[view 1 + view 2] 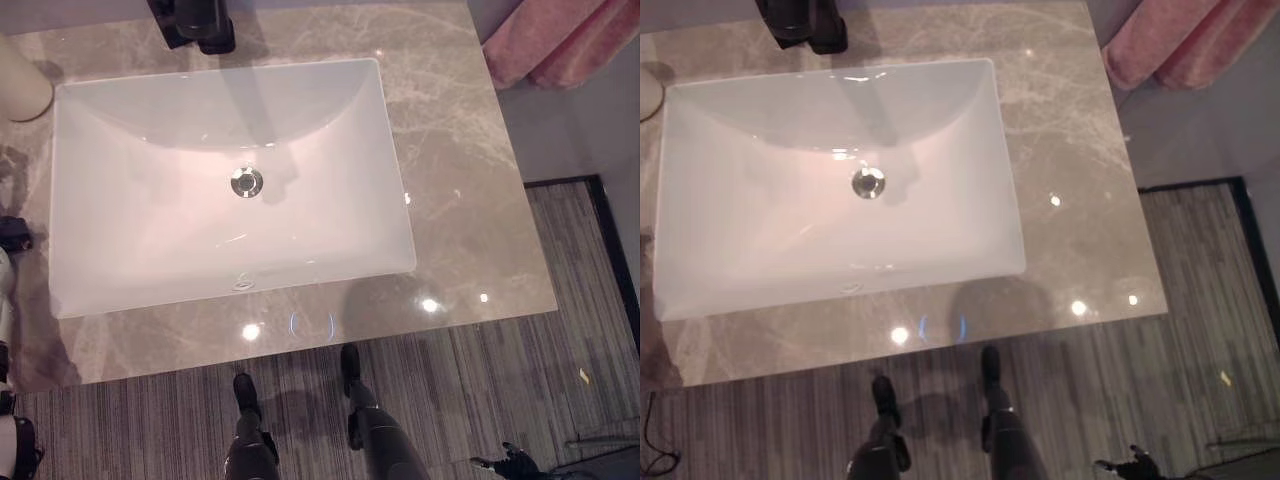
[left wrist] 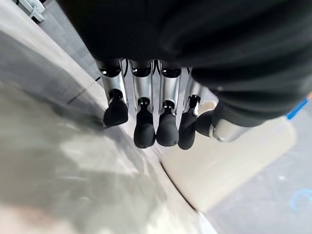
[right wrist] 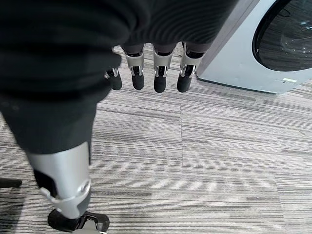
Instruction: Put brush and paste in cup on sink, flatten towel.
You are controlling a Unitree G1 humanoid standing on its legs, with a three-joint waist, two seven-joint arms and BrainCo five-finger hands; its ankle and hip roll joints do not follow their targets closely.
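So the white rectangular sink basin (image 1: 220, 190) sits in the middle of the frame, sunk into the grey marble desk (image 1: 460, 160), with its round metal drain (image 1: 246, 182) near the centre. A black faucet (image 1: 195, 22) stands at the top edge. The cream round cup (image 1: 18, 80) is in the upper left, on the desk just beside the sink's corner. A pink towel (image 1: 560, 40) hangs bunched in the upper right, off the desk. The left robot hand (image 2: 146, 122) has nearly closed fingers holding nothing, the cup just past them. The right robot hand (image 3: 156, 73) hangs loose and empty over the striped grey carpet floor (image 3: 204, 161), near a grey washing machine (image 3: 263, 44).
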